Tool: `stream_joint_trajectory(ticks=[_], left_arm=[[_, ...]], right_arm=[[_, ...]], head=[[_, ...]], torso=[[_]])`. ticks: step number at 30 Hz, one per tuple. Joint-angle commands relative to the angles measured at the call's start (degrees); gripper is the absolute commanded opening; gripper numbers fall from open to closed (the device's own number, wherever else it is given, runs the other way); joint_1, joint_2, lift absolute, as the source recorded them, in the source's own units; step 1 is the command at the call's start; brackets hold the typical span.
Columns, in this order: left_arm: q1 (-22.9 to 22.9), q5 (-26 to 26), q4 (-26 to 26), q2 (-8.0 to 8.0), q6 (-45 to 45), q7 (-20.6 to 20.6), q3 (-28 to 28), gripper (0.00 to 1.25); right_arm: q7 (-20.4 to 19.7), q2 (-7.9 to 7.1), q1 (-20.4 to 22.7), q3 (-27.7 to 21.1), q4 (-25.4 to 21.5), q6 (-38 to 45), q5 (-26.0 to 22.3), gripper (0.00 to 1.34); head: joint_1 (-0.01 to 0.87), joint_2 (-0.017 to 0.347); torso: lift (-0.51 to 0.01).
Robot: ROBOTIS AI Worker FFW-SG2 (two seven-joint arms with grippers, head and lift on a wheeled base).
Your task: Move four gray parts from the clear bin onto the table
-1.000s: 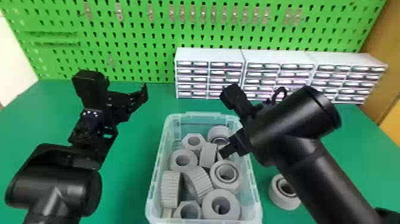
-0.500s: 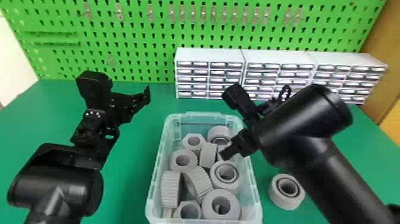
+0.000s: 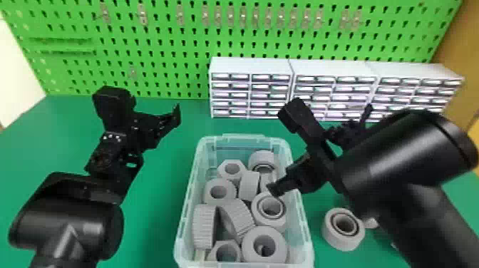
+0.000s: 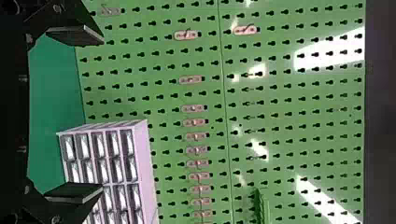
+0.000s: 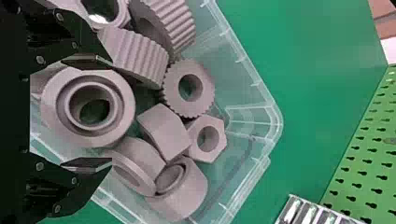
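Note:
Over the clear bin's right side (image 3: pixel 306 228) is my right gripper (image 3: pixel 278 189). The bin holds several gray parts: rings, ribbed gears and hex pieces. In the right wrist view, my right gripper (image 5: pixel 111 114) is open above a round gray ring (image 5: pixel 123 109), one finger toward each side of it; whether they touch is unclear. A gray ring (image 3: pixel 343 230) lies on the green table right of the bin, beside another gray piece (image 3: pixel 370 223) partly hidden by the right arm. My left gripper (image 3: pixel 156 139) is parked left of the bin; in the left wrist view the left gripper (image 4: pixel 100 114) is open, holding nothing.
White drawer cabinets (image 3: pixel 251 89) stand behind the bin against a green pegboard (image 3: pixel 171 53). Bare green table (image 3: pixel 156 221) lies between the left arm and the bin. The right forearm (image 3: pixel 427 214) passes above the table's right side.
The right forearm and wrist have swung to the right, while the fingertip in the head view has risen slightly over the bin. The left gripper has shifted slightly rightward.

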Motion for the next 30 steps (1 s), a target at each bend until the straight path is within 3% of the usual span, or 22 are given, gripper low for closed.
stream_joint_trajectory(ticks=[1, 15, 30], left_arm=[[-0.2, 0.0, 0.1, 0.0, 0.1, -0.1, -0.1, 1.08], [-0.2, 0.0, 0.0, 0.0, 0.1, -0.2, 0.0, 1.08], [0.0, 0.0, 0.0, 0.0, 0.1, -0.3, 0.1, 1.08]], right_arm=[[0.0, -1.12, 1.9, -0.9, -1.2, 0.3, -0.1, 0.82], [0.0, -2.52, 5.6, -2.9, -3.4, 0.3, 1.9, 0.81], [0.0, -2.26, 6.3, -3.1, -3.6, 0.3, 2.3, 0.81]], head=[[0.678, 0.034], [0.678, 0.034], [0.678, 0.034]], torso=[[-0.05], [-0.05], [-0.05]])
